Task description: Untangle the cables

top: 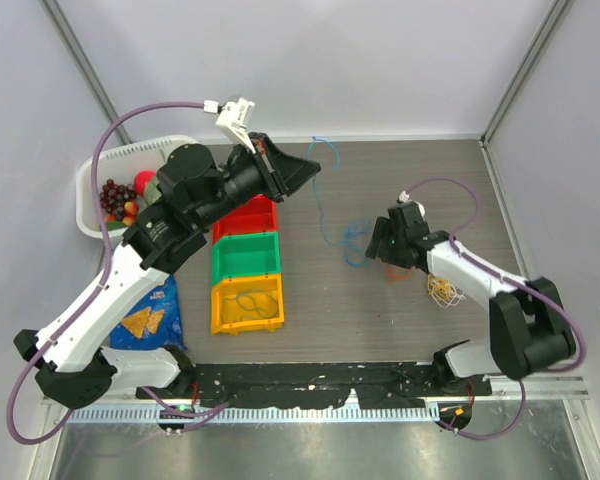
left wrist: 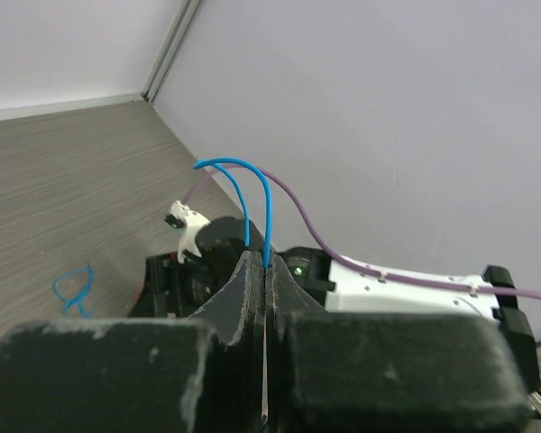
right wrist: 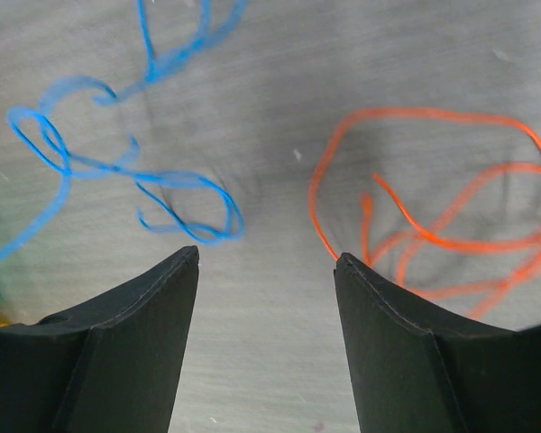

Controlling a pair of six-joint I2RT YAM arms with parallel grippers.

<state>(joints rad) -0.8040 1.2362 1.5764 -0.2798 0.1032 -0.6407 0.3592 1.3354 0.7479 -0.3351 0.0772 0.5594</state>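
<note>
Left jaws tight on outward-arching blue cable (left wrist: 268,221)

The left arm (top: 100,300) and the right arm (top: 470,268) are white, with fat black joints. A thin purple hose (top: 130,118) runs along each one and ends in a small white plug (top: 235,112) just behind the fingers. The left fingers (left wrist: 239,302) and right fingers (right wrist: 135,361) are black, flat, pointed wedges with scuffed edges. A tiny green light (left wrist: 298,268) glows behind the right fingers.
</note>
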